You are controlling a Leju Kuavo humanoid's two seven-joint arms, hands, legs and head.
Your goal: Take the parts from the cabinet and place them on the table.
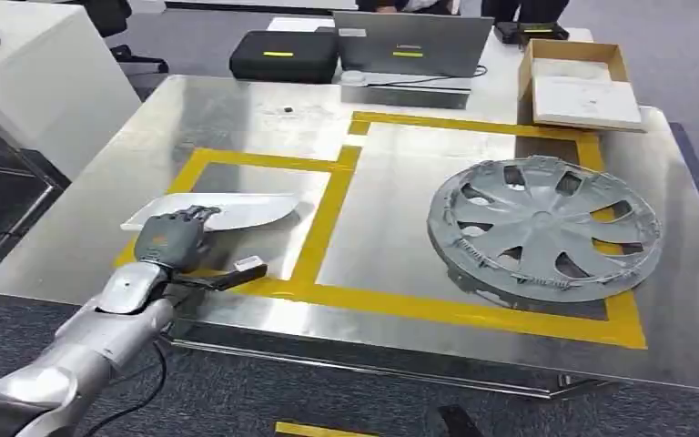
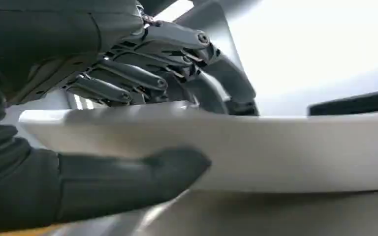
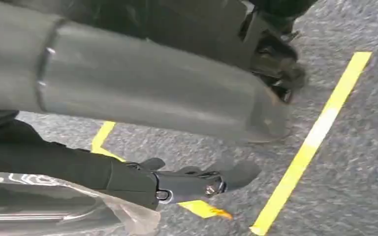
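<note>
One left robot hand [image 1: 171, 238] clasps the white panel [image 1: 237, 211] near the table's [image 1: 237, 127] front-left edge.

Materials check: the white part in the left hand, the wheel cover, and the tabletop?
White part: looks like smooth moulded plastic with a satin sheen, though painted metal can't be ruled out. The left hand grips it.
Wheel cover: likely grey moulded plastic, matte, with broad spokes and cut-outs.
Tabletop: metal sheet, probably brushed steel or aluminium, judging by its blurry reflections.
</note>
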